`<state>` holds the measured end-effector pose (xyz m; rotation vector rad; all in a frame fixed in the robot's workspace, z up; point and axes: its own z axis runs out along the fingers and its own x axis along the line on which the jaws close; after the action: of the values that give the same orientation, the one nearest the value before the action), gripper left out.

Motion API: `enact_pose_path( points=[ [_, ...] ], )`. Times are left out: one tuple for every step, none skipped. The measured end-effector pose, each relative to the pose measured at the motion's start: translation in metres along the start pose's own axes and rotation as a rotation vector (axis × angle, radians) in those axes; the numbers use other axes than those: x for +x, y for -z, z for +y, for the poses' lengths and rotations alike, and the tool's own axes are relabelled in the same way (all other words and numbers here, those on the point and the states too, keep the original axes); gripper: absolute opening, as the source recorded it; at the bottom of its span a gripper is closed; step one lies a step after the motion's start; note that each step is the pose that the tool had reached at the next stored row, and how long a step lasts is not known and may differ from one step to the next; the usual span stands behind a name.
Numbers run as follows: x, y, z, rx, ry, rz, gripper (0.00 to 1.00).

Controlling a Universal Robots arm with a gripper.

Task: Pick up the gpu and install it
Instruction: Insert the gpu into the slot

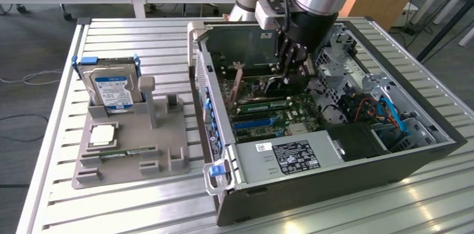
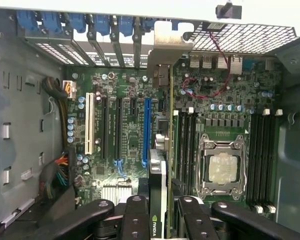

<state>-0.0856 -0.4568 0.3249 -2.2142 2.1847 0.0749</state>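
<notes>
- Tray (image 1: 126,151): gray holder on slatted table (image 1: 59,206), well off to ext view's left of your gripper (image 1: 290,76).
- HDD (image 1: 112,91): silver w/ blue label, stands upright in tray's far slot; well apart from gripper.
- CPU chip (image 1: 102,134): flat in tray, nearer the camera than the HDD.
- RAM stick (image 1: 130,153): slim green, lies flat along tray's near part.
- Case (image 1: 245,195): open PC case lying on its side; your arm reaches down into it, gripper near the far half.
- gpu (image 2: 157,170): you've got it in the gripper. It's seen edge-on, black face, nipped btwn the two black fingers (image 2: 135,215). It runs from the fingers out to its metal bracket (image 2: 167,50), which sits up at the case's rear wall.
- Gripper state: narrow, clamped on the gpu's two faces.
- Seating: card stands upright over the mobo (image 2: 130,125); can't tell if its edge is down in a slot.
- Blue slot (image 2: 146,130): just beside the card on one side, uncovered.
- Memory slots (image 2: 185,145): just beside the card on the other side.
- CPU socket (image 2: 223,167): past the memory slots, near gripper, w/ pale paste patch on top.
- PSU (image 1: 296,156): gray box w/ black label, nearer the camera than gripper.
- Drive cage (image 1: 385,112): blue and orange cables, ext view's right of gripper.
</notes>
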Motion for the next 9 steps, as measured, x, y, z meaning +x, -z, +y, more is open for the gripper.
enact_pose_path(
  points=[
    [0.0,-0.0018,0.0,0.0,0.0,-0.0001,0.27],
    [0.0,-0.0036,0.0001,0.0,0.0,0.0,0.27],
    [0.0,-0.0054,0.0002,0.0,0.0,0.0,0.27],
    [0.0,-0.0071,0.0002,0.0,0.0,0.0,0.27],
    [0.0,-0.0089,0.0003,0.0,0.0,0.0,0.27],
    [0.001,-0.0104,0.0003,0.0,0.0,0.0,0.27],
    [0.001,-0.0116,0.0004,0.0,0.0,-0.0001,0.27],
    [0.001,-0.0128,0.0005,0.0,0.0,-0.0001,0.27],
    [0.001,-0.014,0.0006,0.0,0.0,-0.0001,0.27]
  ],
)
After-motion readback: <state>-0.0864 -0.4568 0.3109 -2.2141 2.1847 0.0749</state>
